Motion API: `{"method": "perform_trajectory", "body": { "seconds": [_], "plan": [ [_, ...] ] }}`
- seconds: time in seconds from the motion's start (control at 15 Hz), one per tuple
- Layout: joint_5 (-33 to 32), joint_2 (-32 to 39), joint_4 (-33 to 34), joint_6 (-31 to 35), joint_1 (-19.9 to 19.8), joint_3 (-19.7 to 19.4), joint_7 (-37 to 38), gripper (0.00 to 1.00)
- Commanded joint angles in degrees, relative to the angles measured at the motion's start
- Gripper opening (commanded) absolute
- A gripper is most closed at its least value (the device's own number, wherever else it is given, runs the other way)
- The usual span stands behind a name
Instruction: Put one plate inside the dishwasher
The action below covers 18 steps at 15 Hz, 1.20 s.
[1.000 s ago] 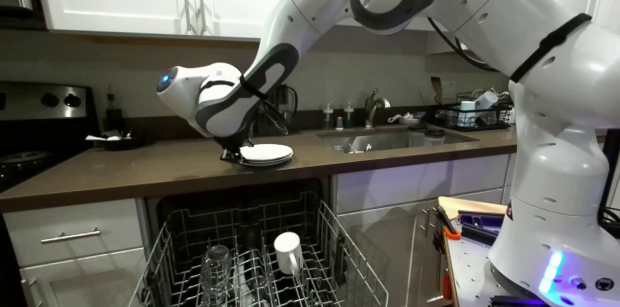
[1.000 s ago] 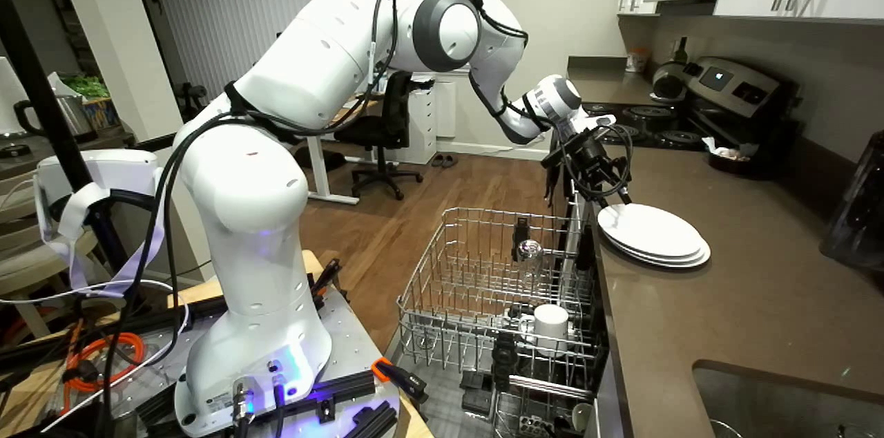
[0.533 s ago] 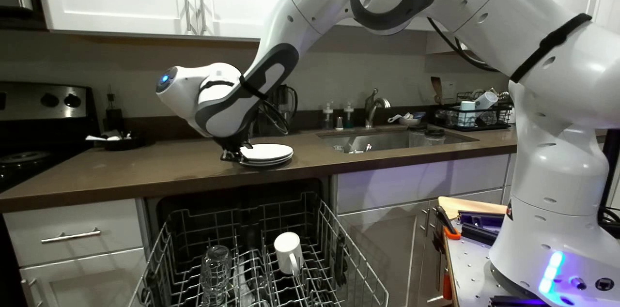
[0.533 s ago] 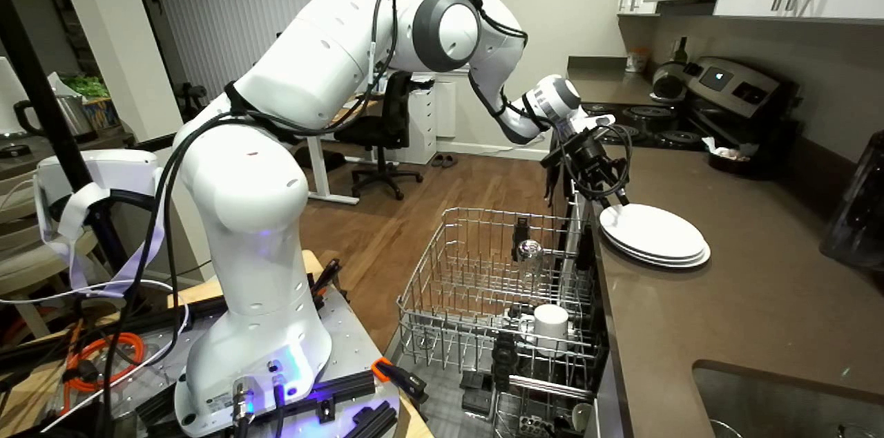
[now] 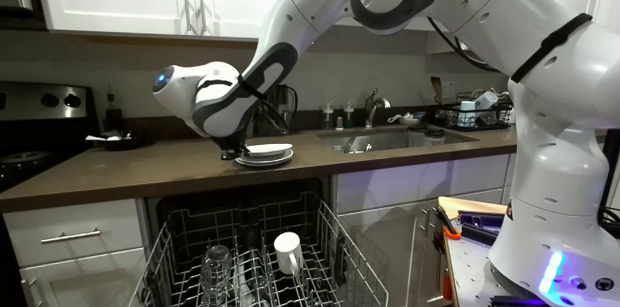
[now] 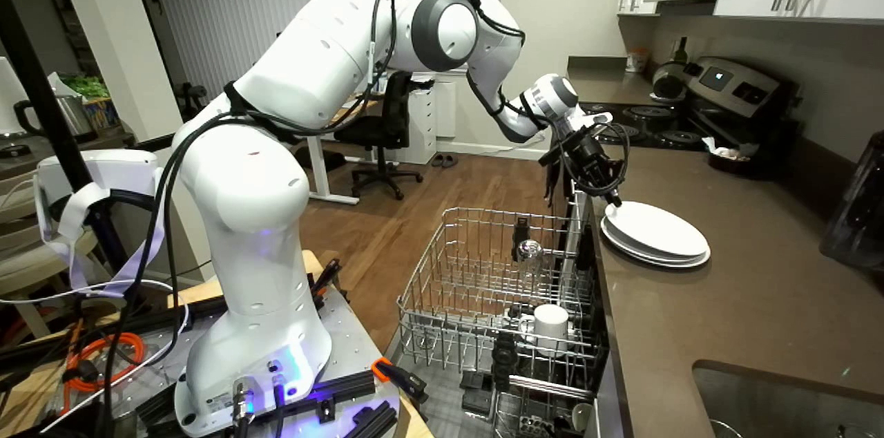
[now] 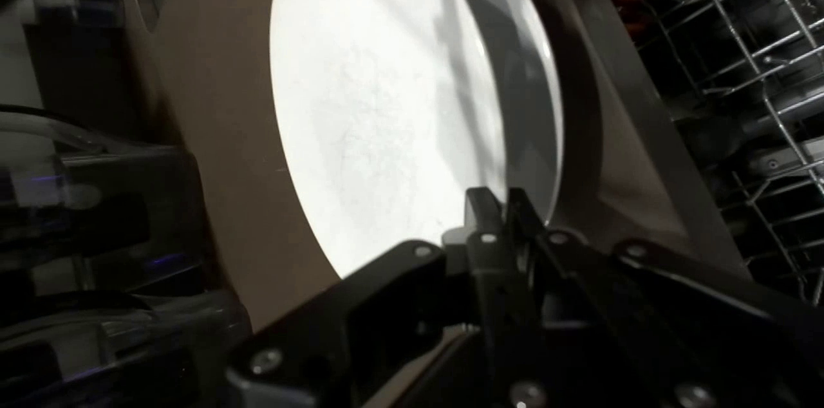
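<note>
Black and angular, the two-finger gripper (image 7: 505,203) has its tips pinched tight on the rim of a round, shallow, plain white plate (image 7: 380,105). Wrist view shows that edge running right between them. Plate itself is up above the built-in dishwasher (image 5: 208,199) with a dark interior, over a smooth brown countertop (image 5: 145,171). It's tilted: gripped edge raised clear of the pile of matching white plates (image 5: 264,161) underneath, far edge sitting low. Can't tell if that far side touches the pile, and I can't count the plates in there either.

The wide grey metal wire rack (image 5: 353,247) juts out in front of the dishwasher, all thin rods and rows of tines. Inside it there's a smooth white mug (image 5: 286,249) with a loop handle, looks flipped upside down, plus a clear cylindrical drinking glass (image 5: 215,268) apart from it.

To one side of the dishwasher there's a flat-fronted white drawer (image 5: 97,212) with a metal bar handle (image 5: 71,235), and past that a black stove (image 5: 48,133) with a silvery control panel (image 5: 26,101). On the opposite side, a shiny metal sink (image 5: 387,140) with a curved faucet (image 5: 370,112) is set into the counter. The smooth white-shelled robot arm (image 6: 252,168) with dark grey bands is based on that sink side too, stretched across above the dishwasher.
</note>
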Motion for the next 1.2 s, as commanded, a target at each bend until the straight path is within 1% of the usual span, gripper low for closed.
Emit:
{"method": "perform_trajectory", "body": {
  "seconds": [0.0, 0.67, 0.93, 1.13],
  "plan": [
    [0.0, 0.7, 1.9, -2.3, 1.2, -1.0, -2.2, 0.01],
    [-0.2, 1.1, 3.0, -2.5, 2.3, -1.0, -2.2, 0.02],
    [0.4, 1.6, 3.5, -1.9, 2.1, -0.7, -2.5, 0.02],
    [0.5, 2.1, 4.1, -1.8, 2.2, -0.6, -2.6, 0.05]
  ]
}}
